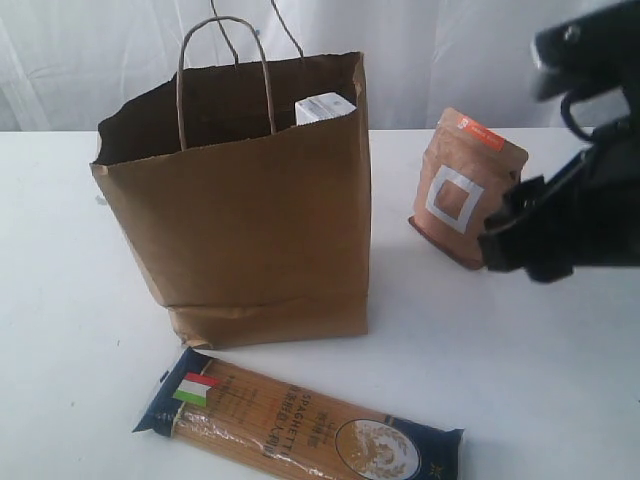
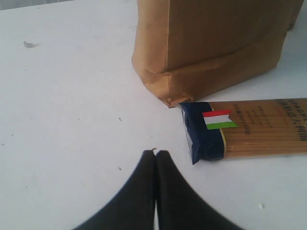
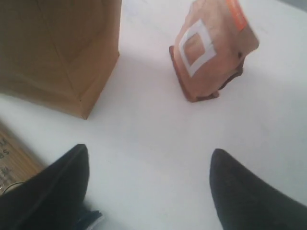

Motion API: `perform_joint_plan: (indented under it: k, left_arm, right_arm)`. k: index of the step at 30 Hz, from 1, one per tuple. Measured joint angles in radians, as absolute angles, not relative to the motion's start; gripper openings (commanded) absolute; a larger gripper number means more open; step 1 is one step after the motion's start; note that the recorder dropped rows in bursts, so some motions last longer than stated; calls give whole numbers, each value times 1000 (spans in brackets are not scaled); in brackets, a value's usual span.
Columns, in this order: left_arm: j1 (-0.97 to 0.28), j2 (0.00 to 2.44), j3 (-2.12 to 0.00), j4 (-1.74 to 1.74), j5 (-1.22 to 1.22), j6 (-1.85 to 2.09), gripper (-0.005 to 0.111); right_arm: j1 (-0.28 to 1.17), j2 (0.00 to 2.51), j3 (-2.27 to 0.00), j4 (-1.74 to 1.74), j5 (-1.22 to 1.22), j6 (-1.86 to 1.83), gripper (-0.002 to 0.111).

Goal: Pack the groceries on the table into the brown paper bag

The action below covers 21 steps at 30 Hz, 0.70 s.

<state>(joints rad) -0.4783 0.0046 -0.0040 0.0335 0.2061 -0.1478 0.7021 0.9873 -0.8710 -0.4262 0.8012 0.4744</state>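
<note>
We've got the brown paper bag (image 1: 250, 210) standing upright on the table (image 1: 60, 330) with its mouth open, which makes sense for dropping stuff in from above. Only the exterior view shows the small white-purple carton (image 1: 325, 106) poking over its rim. The brown pouch (image 1: 465, 185) stands at the bag's 3 o'clock and the spaghetti packet (image 1: 300, 425) lies flat at 6. The right gripper (image 3: 149, 152) is spread wide with the pouch ahead, so we'd guess that's the next pick. The left gripper (image 2: 156, 155), seen only from its own wrist, has its fingers pressed together, empty, near the packet's blue end.
</note>
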Motion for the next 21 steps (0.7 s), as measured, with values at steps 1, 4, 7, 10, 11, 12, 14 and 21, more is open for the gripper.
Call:
perform_joint_plan:
  k: [1,4,7,10,11,12,14,21]
  left_arm:
    - [-478,5,-4,33,206,-148,0]
    - [-478,5,-4,33,206,-148,0]
    - [-478,5,-4,33,206,-148,0]
    - [-478,5,-4,33,206,-148,0]
    - [-478,5,-4,33,206,-148,0]
    - [-478,5,-4,33,206,-148,0]
    - [-478,5,-4,33,206,-148,0]
    - [-478,5,-4,33,206,-148,0]
  right_arm:
    - [702,981,-829,-426,773,502,66]
    - [702,961,-722,-426,678,571,66]
    - [702,947,-646,-438,613,629,66]
    - [702,938,-608,-472,586,684,66]
    - [702,938,-606,-483,578,696,66]
    - [702,938,-604,-495,573,708,66]
    - [702,938,-604,-515,559,726,66]
    - [665,917,-604,-557,493,754,66]
